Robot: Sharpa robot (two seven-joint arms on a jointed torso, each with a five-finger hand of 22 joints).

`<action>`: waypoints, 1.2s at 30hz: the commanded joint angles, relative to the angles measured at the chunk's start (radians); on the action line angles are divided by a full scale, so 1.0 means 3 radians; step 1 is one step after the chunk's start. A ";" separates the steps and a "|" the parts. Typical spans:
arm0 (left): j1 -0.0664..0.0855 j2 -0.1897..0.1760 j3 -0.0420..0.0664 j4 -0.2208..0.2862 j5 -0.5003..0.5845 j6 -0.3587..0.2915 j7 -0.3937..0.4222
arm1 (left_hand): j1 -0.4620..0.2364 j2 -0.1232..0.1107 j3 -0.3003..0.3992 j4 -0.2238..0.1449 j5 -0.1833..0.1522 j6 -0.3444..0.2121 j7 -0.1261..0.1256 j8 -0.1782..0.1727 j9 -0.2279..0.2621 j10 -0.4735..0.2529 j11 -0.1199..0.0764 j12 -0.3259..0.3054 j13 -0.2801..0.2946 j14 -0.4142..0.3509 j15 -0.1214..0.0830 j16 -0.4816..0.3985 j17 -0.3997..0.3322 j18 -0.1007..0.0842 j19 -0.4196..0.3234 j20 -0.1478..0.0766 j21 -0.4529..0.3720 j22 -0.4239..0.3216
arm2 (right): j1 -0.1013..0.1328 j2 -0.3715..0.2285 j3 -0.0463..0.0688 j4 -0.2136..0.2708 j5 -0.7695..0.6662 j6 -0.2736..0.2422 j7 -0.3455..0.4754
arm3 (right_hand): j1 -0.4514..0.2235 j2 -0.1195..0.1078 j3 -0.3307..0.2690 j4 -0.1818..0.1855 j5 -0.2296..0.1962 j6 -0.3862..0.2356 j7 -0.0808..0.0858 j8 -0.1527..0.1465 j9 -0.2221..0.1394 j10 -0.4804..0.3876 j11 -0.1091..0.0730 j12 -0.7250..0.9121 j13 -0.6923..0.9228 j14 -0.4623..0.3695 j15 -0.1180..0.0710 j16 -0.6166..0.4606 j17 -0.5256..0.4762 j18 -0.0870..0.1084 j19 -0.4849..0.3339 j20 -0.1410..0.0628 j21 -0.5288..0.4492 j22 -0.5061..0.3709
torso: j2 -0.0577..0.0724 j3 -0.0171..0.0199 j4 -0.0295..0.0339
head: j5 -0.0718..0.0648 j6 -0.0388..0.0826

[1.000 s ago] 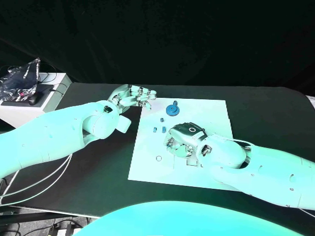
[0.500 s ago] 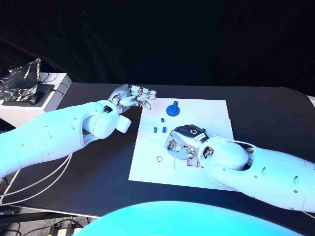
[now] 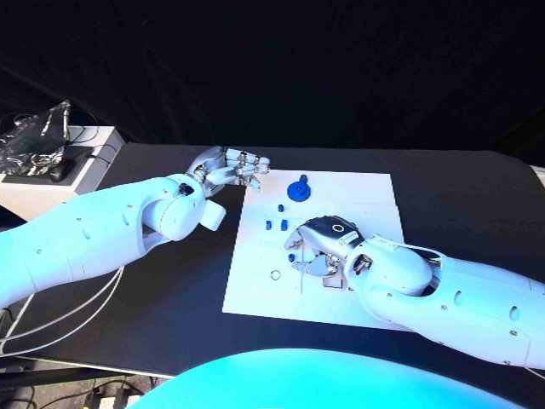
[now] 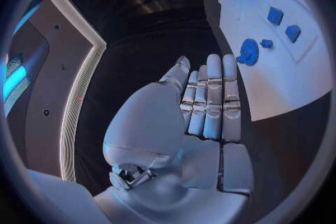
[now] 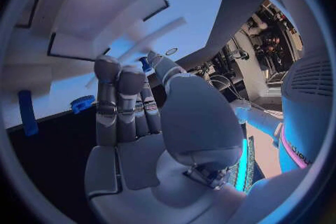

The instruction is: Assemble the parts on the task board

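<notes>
blue is showing at the tips of the right hand (image 3: 318,247), which is hovering low over the middle of the white task board (image 3: 364,192): it has just let go of a small blue peg (image 5: 145,63) between thumb and a finger, the rest curled beside it. judging by that, a part has just been set in its seat; next the hand is needing to move away and leave it there. the left hand (image 3: 232,166) is waiting at the board's far corner, fingers together, loosely curled, gripping nothing. a blue gear (image 3: 298,190) is sitting nearby on the board.
</notes>
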 commanded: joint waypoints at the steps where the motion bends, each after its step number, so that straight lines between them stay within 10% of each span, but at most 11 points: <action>1: 0.0000 0.0002 0.0003 0.0007 0.0010 0.0058 -0.0003 | 0.0006 -0.0006 0.0004 0.0001 -0.0001 0.0000 0.0002 -0.0007 0.0004 -0.0005 0.0012 -0.0018 -0.0002 0.0010 0.0008 -0.0021 0.0004 0.0015 0.0003 0.0007 -0.0015 0.0003 | -0.0005 -0.0033 -0.0003 0.0028 0.0024 -0.0212 -0.0029 | 0.0075 -0.0040 -0.0136 0.0102 0.0024 -0.0067 0.0001 -0.0009 0.0001 -0.0111 0.0023 0.0023 0.0006 0.0012 0.0037 -0.0024 -0.0041 0.0131 0.0127 0.0037 -0.0190 -0.0065 | -0.0001 0.0000 -0.0002 | -0.0006 0.0001; 7: 0.0000 -0.0001 0.0003 0.0000 0.0010 0.0061 -0.0006 | 0.0006 -0.0006 0.0004 0.0001 -0.0001 0.0000 0.0002 -0.0007 0.0004 -0.0005 0.0012 -0.0018 -0.0002 0.0010 0.0008 -0.0021 0.0004 0.0015 0.0003 0.0007 -0.0015 0.0003 | 0.0032 -0.0159 0.0009 0.0159 0.0195 -0.0429 0.0020 | 0.0231 -0.0127 -0.0323 0.0398 0.0048 -0.0156 -0.0007 -0.0010 0.0001 -0.0168 0.0033 0.0042 0.0002 0.0016 0.0039 -0.0033 -0.0149 0.0152 0.0143 0.0044 -0.0331 -0.0178 | -0.0002 0.0002 -0.0003 | -0.0018 0.0001; 11: 0.0000 0.0000 0.0003 -0.0004 0.0010 0.0061 -0.0006 | 0.0006 -0.0006 0.0004 0.0001 -0.0001 0.0000 0.0002 -0.0007 0.0004 -0.0005 0.0012 -0.0018 -0.0002 0.0010 0.0008 -0.0021 0.0004 0.0015 0.0003 0.0007 -0.0015 0.0003 | 0.0122 -0.0285 0.0037 0.0246 0.0496 -0.0445 0.0059 | 0.0245 -0.0045 -0.0287 0.0340 0.0053 -0.0073 0.0013 -0.0010 0.0001 0.0031 -0.0020 0.0089 -0.0001 0.0023 0.0006 -0.0026 -0.0167 0.0129 0.0150 0.0022 -0.0219 -0.0158 | -0.0002 0.0000 -0.0002 | -0.0045 0.0001; 16: 0.0000 0.0004 0.0002 -0.0008 0.0009 0.0064 -0.0003 | 0.0010 -0.0004 0.0003 -0.0002 -0.0001 0.0002 0.0001 -0.0006 0.0004 -0.0004 0.0010 -0.0016 -0.0001 0.0011 0.0008 -0.0023 0.0004 0.0016 0.0005 0.0007 -0.0020 0.0002 | 0.0315 -0.0468 0.0074 0.0223 0.0844 -0.0120 0.0160 | 0.0258 0.0097 0.0008 0.0163 0.0088 0.0108 0.0117 0.0000 0.0005 0.0565 -0.0112 0.0032 0.0005 0.0043 -0.0052 0.0047 -0.0142 0.0031 0.0167 -0.0039 0.0204 -0.0017 | -0.0003 -0.0003 -0.0006 | -0.0078 0.0001; 23: -0.0001 0.0022 0.0002 -0.0030 0.0009 0.0077 0.0010 | 0.0006 -0.0004 0.0000 0.0001 -0.0001 0.0004 0.0000 -0.0006 0.0004 -0.0001 0.0010 -0.0014 -0.0001 0.0012 0.0008 -0.0024 0.0004 0.0015 0.0006 0.0007 -0.0022 0.0003 | 0.0555 -0.0670 0.0089 0.0069 0.0848 0.0287 0.0293 | 0.0070 -0.0017 0.0079 0.0058 0.0195 0.0134 0.0095 -0.0010 0.0000 0.0516 -0.0098 -0.0011 0.0003 0.0018 -0.0044 0.0102 -0.0128 0.0001 0.0156 -0.0051 0.0356 0.0071 | 0.0000 -0.0002 -0.0017 | -0.0100 0.0001; 27: -0.0001 0.0034 0.0002 -0.0042 0.0009 0.0086 0.0019 | 0.0006 -0.0004 0.0000 0.0001 -0.0001 0.0004 0.0000 -0.0006 0.0004 -0.0001 0.0010 -0.0014 -0.0001 0.0012 0.0008 -0.0024 0.0004 0.0015 0.0006 0.0007 -0.0022 0.0003 | 0.0603 -0.0742 0.0091 0.0047 0.0738 0.0425 0.0301 | 0.0098 0.0043 -0.0301 -0.0020 0.0193 0.0079 0.0067 -0.0013 -0.0001 0.0312 -0.0047 -0.0008 0.0007 0.0007 -0.0013 0.0111 -0.0142 0.0041 0.0157 -0.0010 0.0311 0.0075 | 0.0001 -0.0001 -0.0014 | -0.0108 0.0001; 36: -0.0002 0.0038 0.0002 -0.0046 0.0009 0.0088 0.0043 | 0.0009 -0.0006 -0.0002 -0.0002 0.0000 0.0007 -0.0001 -0.0006 0.0004 0.0001 0.0008 -0.0012 -0.0001 0.0012 0.0007 -0.0024 0.0005 0.0015 0.0008 0.0007 -0.0026 0.0005 | 0.0631 -0.0779 0.0087 -0.0014 0.0580 0.0641 0.0266 | 0.0156 0.0037 -0.0479 0.0087 0.0133 0.0084 0.0048 -0.0010 0.0001 0.0221 -0.0046 -0.0005 0.0007 0.0004 -0.0003 0.0161 -0.0167 0.0042 0.0165 -0.0002 0.0392 0.0118 | 0.0002 -0.0002 -0.0011 | -0.0117 0.0001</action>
